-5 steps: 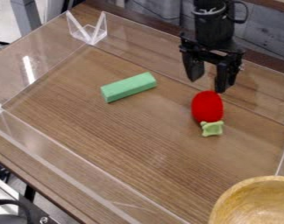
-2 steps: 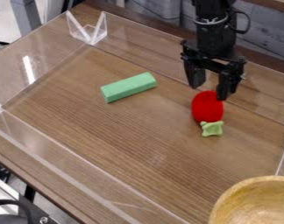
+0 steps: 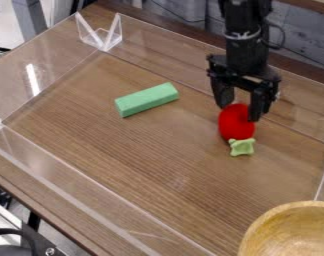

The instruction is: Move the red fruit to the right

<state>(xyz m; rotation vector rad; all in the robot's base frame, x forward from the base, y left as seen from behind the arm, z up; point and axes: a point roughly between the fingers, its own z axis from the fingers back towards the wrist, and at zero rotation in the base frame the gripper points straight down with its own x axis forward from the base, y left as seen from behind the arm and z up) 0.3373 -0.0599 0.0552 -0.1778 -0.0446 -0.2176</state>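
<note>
The red fruit (image 3: 236, 124) lies on the wooden tabletop at the right, matte red, with its pale green leafy cap (image 3: 241, 147) pointing toward the camera. My gripper (image 3: 242, 104) hangs straight above the fruit's far end, black fingers spread open, one on either side of the fruit's top. Nothing is held between them. I cannot tell whether the fingertips touch the fruit.
A light green rectangular block (image 3: 146, 99) lies left of the fruit. Clear acrylic walls (image 3: 45, 60) fence the wooden surface. A wooden bowl's rim (image 3: 296, 232) shows at the bottom right corner.
My gripper has dropped lower and shifted slightly forward, from behind the fruit to directly over it. It stayed open. The fruit and block have not moved.
</note>
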